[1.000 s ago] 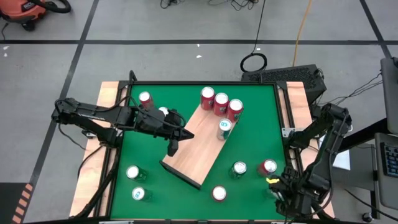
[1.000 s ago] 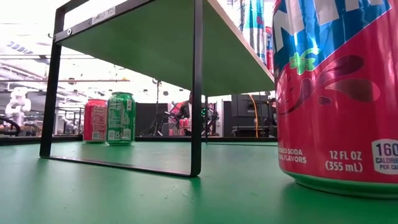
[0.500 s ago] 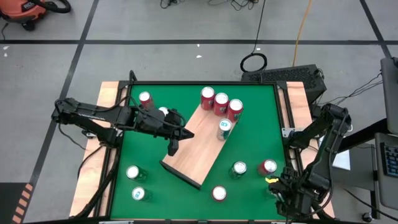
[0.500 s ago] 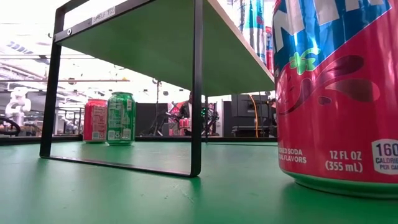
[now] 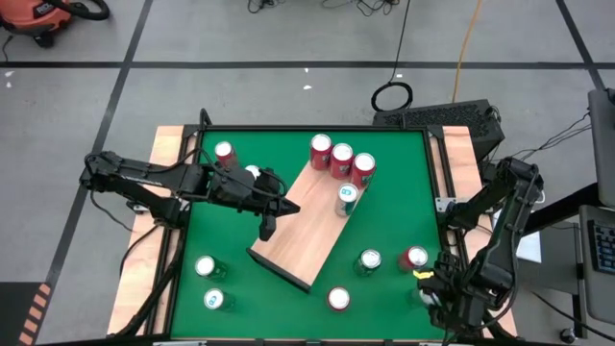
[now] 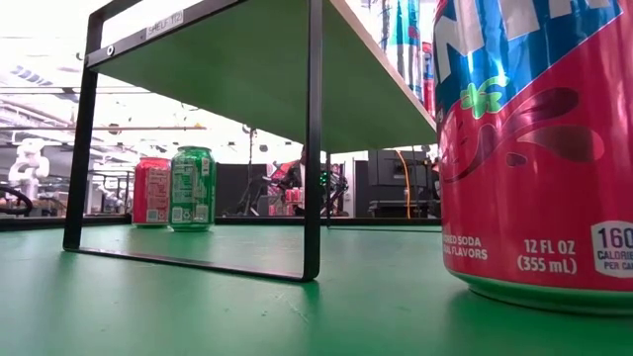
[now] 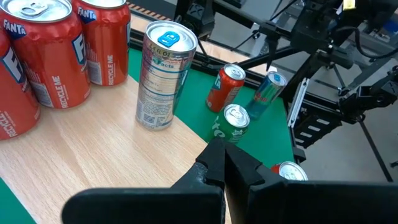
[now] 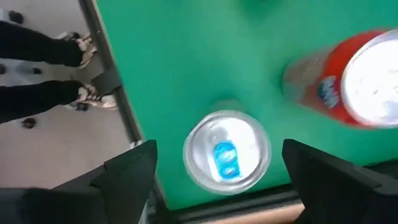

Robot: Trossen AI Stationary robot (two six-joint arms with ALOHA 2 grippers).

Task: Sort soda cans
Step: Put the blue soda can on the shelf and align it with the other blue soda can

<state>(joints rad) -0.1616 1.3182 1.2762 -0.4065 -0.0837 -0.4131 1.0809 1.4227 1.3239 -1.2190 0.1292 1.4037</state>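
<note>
On the light wooden board [image 5: 306, 227], 3 red metal soda cans [image 5: 340, 160] and 1 blue-topped silver can [image 5: 346, 195] stand; about 8 wait on the green table [image 5: 288, 298]. Left gripper [image 5: 266, 227] together, empty; right gripper [image 8: 214, 163] apart above a blue-tabbed can [image 8: 227, 151].

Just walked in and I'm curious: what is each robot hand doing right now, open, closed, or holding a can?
Left hand: closed, holding nothing, over the wooden board.
Right hand: open, empty, above a blue-tabbed can.

A robotics lab — grey floor [image 5: 288, 38] marked with black tape lines, loose cables [image 5: 392, 96] trailing. A green-topped bench [image 5: 384, 221] sits between two mounted arms — more rigs behind.
</note>
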